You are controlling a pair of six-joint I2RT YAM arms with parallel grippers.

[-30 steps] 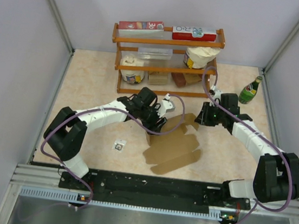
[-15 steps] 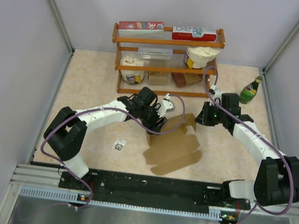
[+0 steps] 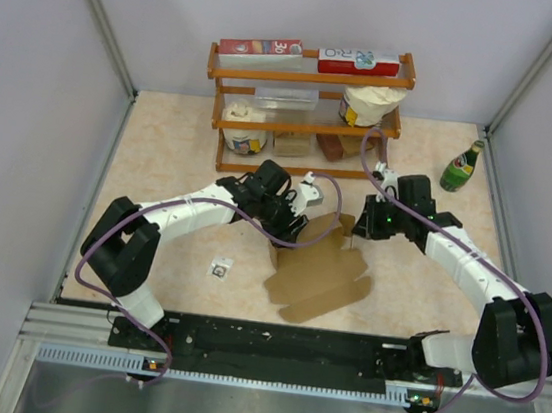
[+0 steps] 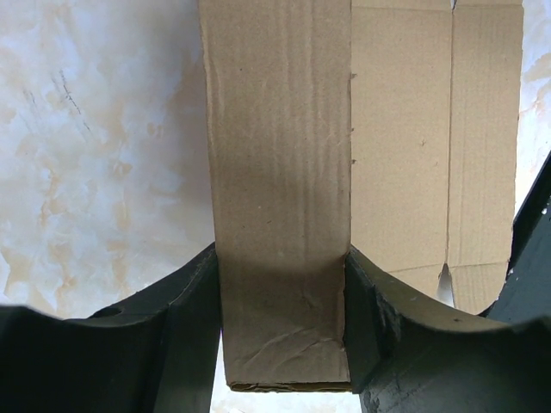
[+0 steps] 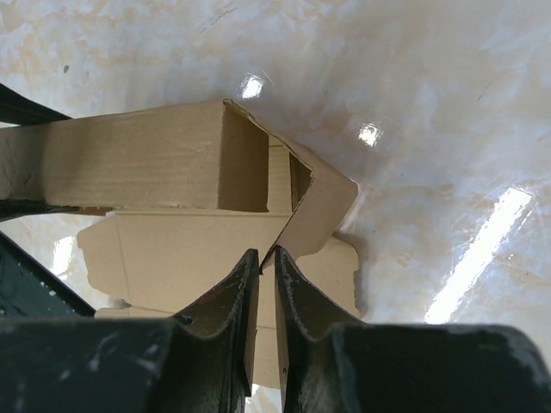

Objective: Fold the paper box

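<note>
The paper box (image 3: 323, 273) is a brown cardboard sheet lying flat in the middle of the table, with its left side wall folded up into a hollow strip. My left gripper (image 3: 288, 230) is shut on the near end of that upright wall (image 4: 280, 172), one finger (image 4: 194, 297) on each side. My right gripper (image 3: 354, 224) is at the box's far right corner. Its jaws stand almost together, with the corner of the angled end flap (image 5: 323, 206) pinched between them (image 5: 267, 254). The open end of the folded wall (image 5: 241, 159) shows just beyond.
A wooden shelf (image 3: 307, 120) with red-and-white cartons, jars and a bag stands at the back. A green bottle (image 3: 461, 167) stands at the back right. A small wrapped item (image 3: 219, 268) lies on the table left of the box.
My right gripper has moved left to the box's end flap and narrowed its jaws onto it. The left gripper has kept its hold and place.
</note>
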